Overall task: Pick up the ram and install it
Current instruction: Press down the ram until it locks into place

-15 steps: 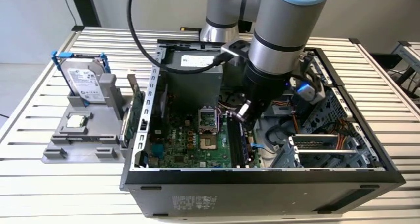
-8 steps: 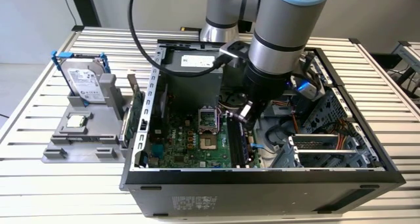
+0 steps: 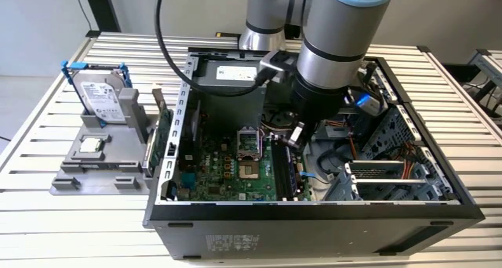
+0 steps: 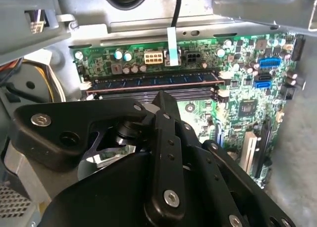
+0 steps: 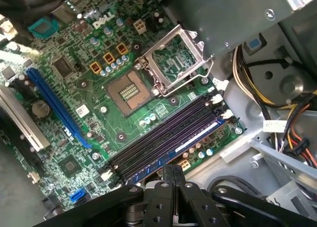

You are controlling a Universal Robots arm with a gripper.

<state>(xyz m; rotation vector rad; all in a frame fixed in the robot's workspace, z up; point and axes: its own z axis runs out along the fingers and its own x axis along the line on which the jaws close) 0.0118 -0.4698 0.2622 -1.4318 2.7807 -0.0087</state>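
A black, open-sided desktop computer case (image 3: 314,221) is laid on a slatted white metal table (image 3: 47,221), and the grey Universal Robots arm (image 3: 333,56) is lowered into it from the top centre of the exterior view. The black gripper (image 3: 297,136) is held just above the green motherboard (image 3: 227,174), right of the open silver processor socket (image 3: 248,143).

The ram (image 3: 288,168), a long, thin, dark blue-black circuit stick, is seen standing on edge in a memory slot at the centre of the exterior view. Its long axis runs almost straight up and down the frame, from the case's near wall towards the gripper. In the first wrist view the ram (image 5: 185,140) is found in the slot farthest from the socket, parallel to the empty dark slots (image 5: 163,133) beside it, with the gripper (image 5: 171,171) near the stick's middle and apart from it. In the second wrist view the ram (image 4: 153,81) is seated lengthwise between the slot's pale end clips (image 4: 225,75).

The gripper's tips are drawn together, and nothing is grasped between them.
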